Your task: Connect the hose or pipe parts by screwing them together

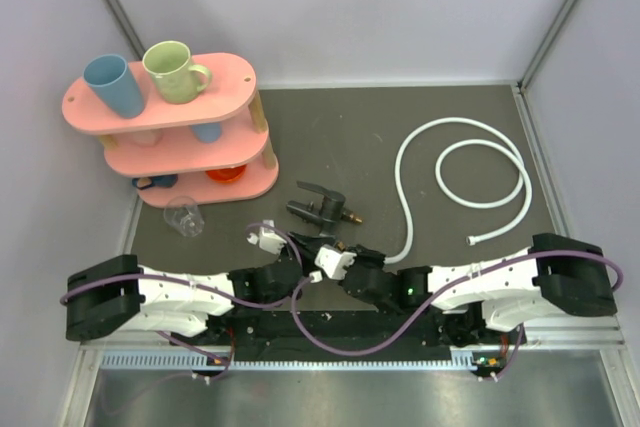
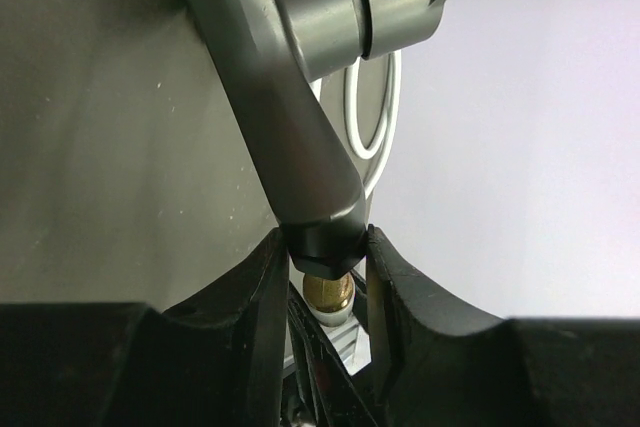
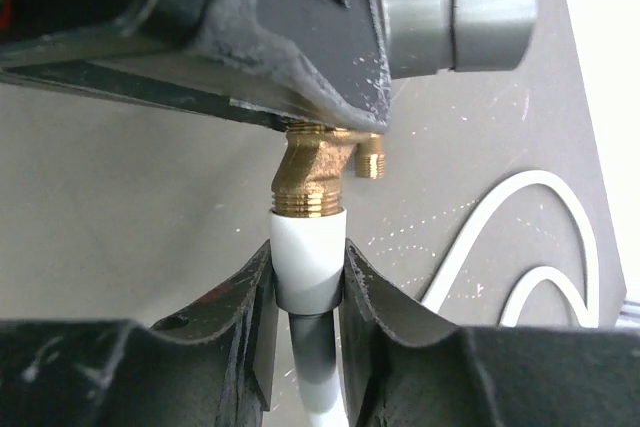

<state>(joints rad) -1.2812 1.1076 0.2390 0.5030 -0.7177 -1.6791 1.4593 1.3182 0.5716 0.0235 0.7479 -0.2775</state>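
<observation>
Overall: both arms meet at the near middle of the bench (image 1: 340,137), working on one joint.
Fitting: the black fitting (image 1: 316,205) sits just beyond the arms, left of the hose loops.
Left end effector: the left end effector (image 2: 328,247) is closed tight on the fitting's lower black end, with a brass tip showing just below the grip.
Right end effector: the right end effector (image 3: 308,257) is clamped on the white end sleeve of the hose (image 1: 455,121).
Joint: the sleeve butts end-on against a brass threaded outlet; whether the threads have caught cannot be told.
Hose run: two loose loops lie flat at right; one end runs in under the right arm, and the other lies loose on the bench just beyond that arm.
Obstructions: the right arm hides the hose's last stretch from above; the fitting's body fills the top of the left wrist view, and the left end effector much of the top of the right one.
Surroundings, left: a pink shelf (image 1: 230,72) stands well apart, carrying a blue cup (image 1: 115,82) and a green mug (image 1: 172,72) on top.
Surroundings, near: a clear cup (image 1: 185,215) lies between the shelf and the left arm, touching neither.
Cabling: purple cables (image 1: 330,337) sag between the arm bases, clear of the joint.
</observation>
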